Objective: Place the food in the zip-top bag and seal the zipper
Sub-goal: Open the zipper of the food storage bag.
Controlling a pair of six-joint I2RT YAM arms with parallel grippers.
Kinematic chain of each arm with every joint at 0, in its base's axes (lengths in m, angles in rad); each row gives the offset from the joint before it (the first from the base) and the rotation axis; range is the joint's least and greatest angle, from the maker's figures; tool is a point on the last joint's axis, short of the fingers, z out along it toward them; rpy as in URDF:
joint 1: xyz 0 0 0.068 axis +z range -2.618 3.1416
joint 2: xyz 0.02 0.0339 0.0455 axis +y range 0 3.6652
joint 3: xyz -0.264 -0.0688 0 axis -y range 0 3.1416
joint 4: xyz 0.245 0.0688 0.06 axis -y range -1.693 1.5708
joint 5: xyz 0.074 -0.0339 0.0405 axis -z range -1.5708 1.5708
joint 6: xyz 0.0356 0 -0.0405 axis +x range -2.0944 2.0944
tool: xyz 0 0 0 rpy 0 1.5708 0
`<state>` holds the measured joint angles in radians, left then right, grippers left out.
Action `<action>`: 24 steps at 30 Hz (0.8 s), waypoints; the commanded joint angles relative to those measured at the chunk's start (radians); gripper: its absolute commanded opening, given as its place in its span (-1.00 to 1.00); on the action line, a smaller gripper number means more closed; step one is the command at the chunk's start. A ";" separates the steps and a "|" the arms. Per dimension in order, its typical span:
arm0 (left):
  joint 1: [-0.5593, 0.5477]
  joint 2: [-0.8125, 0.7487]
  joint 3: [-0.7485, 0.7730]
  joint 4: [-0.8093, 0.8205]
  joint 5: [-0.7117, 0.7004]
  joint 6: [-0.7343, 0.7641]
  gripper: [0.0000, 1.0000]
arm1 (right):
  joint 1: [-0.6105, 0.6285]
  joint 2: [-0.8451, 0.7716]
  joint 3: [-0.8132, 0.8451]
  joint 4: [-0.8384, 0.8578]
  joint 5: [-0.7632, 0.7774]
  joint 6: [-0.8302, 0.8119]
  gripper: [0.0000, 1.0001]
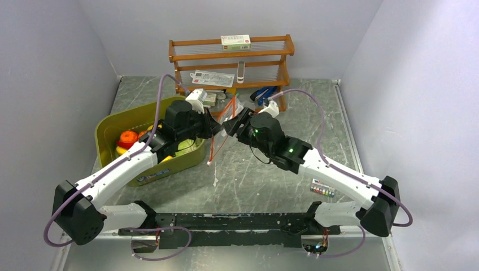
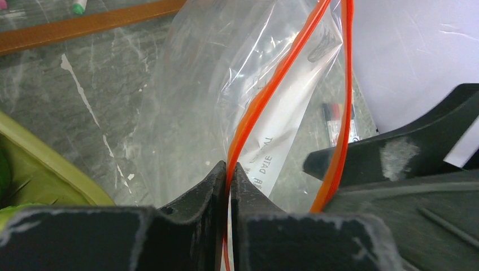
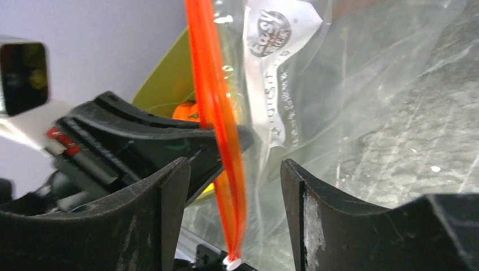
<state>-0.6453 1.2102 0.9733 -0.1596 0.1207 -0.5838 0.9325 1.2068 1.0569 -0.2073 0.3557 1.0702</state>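
I've got the grey marbled table [image 1: 254, 175] filling the overhead view, with the wooden rack [image 1: 231, 56] along its far edge. The olive-green tub [image 1: 113, 127] sits on the left side of the table, under the left arm.

Both arms reach toward the middle and meet just in front of the rack, and the zip-top bag [image 2: 192, 84] hangs between them, up off the table. It's clear and crinkled, with a white printed panel showing through it, and I can't see any food inside it.

The left fingers [image 2: 209, 192] are pressed together, clamped on one strand of the zipper [image 2: 271, 84]. The other strand runs past on their right side.

The right fingers [image 3: 316, 209] stand apart, and the orange-red zipper strip drops straight down through the gap between them. It hangs nearer the left finger, but I can't tell whether it touches either one.

The food [image 1: 129, 138] is in the tub, an orange piece on top with yellow and green beside it. The zipper's small white tab [image 3: 231, 262] dangles at the bottom of the strip.
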 commanded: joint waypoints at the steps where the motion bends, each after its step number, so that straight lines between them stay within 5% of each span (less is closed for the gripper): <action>1: -0.005 -0.012 0.031 0.045 0.042 -0.018 -0.86 | -0.001 0.041 0.021 -0.035 0.057 -0.010 0.15; 10: -0.005 -0.049 0.038 0.052 0.058 -0.041 -0.86 | -0.006 0.126 0.088 -0.207 0.206 -0.014 -0.08; 15: -0.005 -0.048 0.116 -0.088 -0.034 0.017 -0.86 | -0.006 0.058 0.087 -0.306 0.345 -0.075 -0.98; 24: -0.005 -0.057 0.153 -0.262 -0.286 0.097 -0.86 | -0.008 0.007 0.170 -0.581 0.380 -0.196 -1.00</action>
<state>-0.6453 1.1698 1.0954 -0.3199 -0.0250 -0.5335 0.9287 1.2236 1.1801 -0.5968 0.6491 0.9195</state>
